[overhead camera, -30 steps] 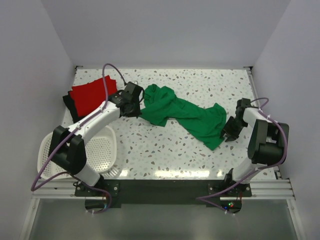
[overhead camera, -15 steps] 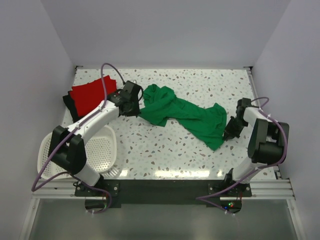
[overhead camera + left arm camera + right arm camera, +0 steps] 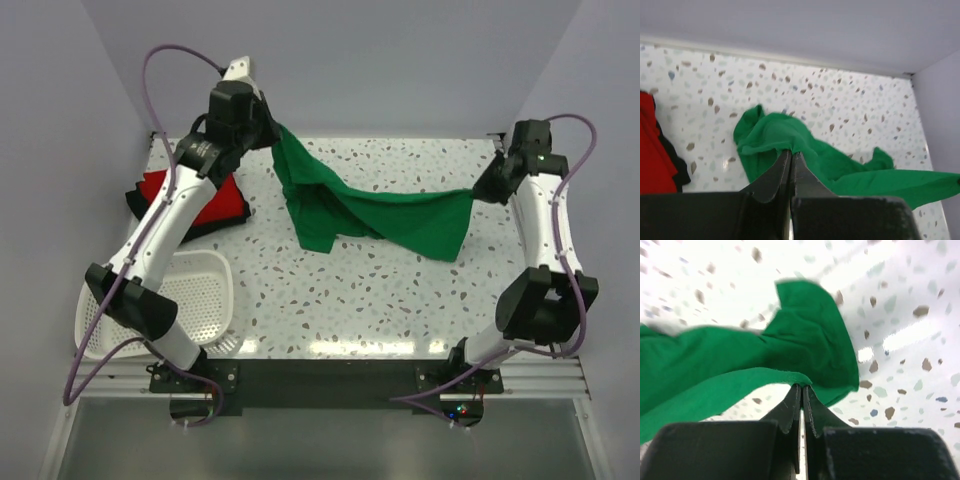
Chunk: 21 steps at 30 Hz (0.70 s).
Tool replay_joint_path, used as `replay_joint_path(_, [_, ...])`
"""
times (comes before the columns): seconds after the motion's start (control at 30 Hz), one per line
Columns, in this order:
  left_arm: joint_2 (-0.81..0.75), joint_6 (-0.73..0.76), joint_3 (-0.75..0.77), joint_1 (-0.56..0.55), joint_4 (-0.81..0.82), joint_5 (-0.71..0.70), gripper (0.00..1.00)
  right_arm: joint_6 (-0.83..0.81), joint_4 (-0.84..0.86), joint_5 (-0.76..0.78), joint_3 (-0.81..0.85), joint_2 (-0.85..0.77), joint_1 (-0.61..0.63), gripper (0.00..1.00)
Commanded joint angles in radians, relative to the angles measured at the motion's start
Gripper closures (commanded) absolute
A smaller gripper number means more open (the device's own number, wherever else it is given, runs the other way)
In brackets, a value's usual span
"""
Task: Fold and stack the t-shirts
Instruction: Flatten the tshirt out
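The left claw [image 3: 268, 128] and right claw [image 3: 478, 190] each pinch the green t-shirt [image 3: 395, 215] up near the table's [image 3: 400, 300] back edge, probably to spread it.

black t-shirt [image 3: 681, 176]: mostly under red t-shirt [image 3: 652, 145] | green t-shirt [image 3: 805, 340]: blurred, right wrist view

green t-shirt [image 3: 420, 215] and red t-shirt [image 3: 222, 207] read as soft matt cloth; bench [image 3: 380, 290] noted as speckled, smooth, glossy; basket [image 3: 205, 295] judged white slotted plastic

A robot lab: plain pale walls [image 3: 400, 70] enclose a speckled white table [image 3: 350, 300], with white cabled arms [image 3: 165, 225] bolted at six o'clock.
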Motion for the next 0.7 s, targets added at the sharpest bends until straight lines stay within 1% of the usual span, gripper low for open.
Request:
replay_joint_path(0.0, [-0.022, 0.066, 0.158, 0.01, 0.104, -0.03, 1.0, 0.019, -0.105, 0.056, 0.164, -0.083, 0.004, 1.0])
replay_joint_path(0.03, [-0.046, 0.078, 0.169, 0.011, 0.121, -0.039, 1.0, 0.019, -0.114, 0.061, 0.225, -0.096, 0.004, 1.0])
replay_joint_path(0.1, [-0.086, 0.093, 0.174, 0.011, 0.188, -0.065, 1.0, 0.019, -0.121, 0.081, 0.279, -0.14, 0.002, 1.0])
replay_joint_path(0.17, [-0.15, 0.116, 0.16, 0.011, 0.234, -0.091, 1.0, 0.016, -0.107, 0.092, 0.343, -0.174, 0.002, 1.0])
replay_joint_path(0.2, [-0.196, 0.124, 0.155, 0.011, 0.274, -0.102, 1.0, 0.012, -0.087, 0.104, 0.378, -0.215, 0.002, 1.0])
replay_joint_path(0.3, [-0.267, 0.161, 0.134, 0.011, 0.34, -0.157, 1.0, -0.001, -0.046, 0.127, 0.414, -0.298, 0.002, 1.0])
replay_joint_path(0.33, [-0.319, 0.182, 0.117, 0.011, 0.355, -0.186, 1.0, -0.01, -0.015, 0.144, 0.434, -0.322, 0.004, 1.0])
replay_joint_path(0.43, [-0.411, 0.225, 0.085, 0.011, 0.4, -0.248, 1.0, -0.028, 0.046, 0.197, 0.467, -0.401, 0.002, 1.0])
replay_joint_path(0.53, [-0.486, 0.274, 0.054, 0.011, 0.437, -0.292, 1.0, -0.036, 0.088, 0.231, 0.497, -0.448, 0.004, 1.0])
replay_joint_path(0.6, [-0.526, 0.299, 0.002, 0.011, 0.475, -0.319, 1.0, -0.036, 0.093, 0.241, 0.518, -0.452, 0.004, 1.0])
replay_joint_path(0.67, [-0.533, 0.327, -0.029, 0.011, 0.498, -0.328, 1.0, -0.028, 0.094, 0.241, 0.549, -0.438, 0.004, 1.0])
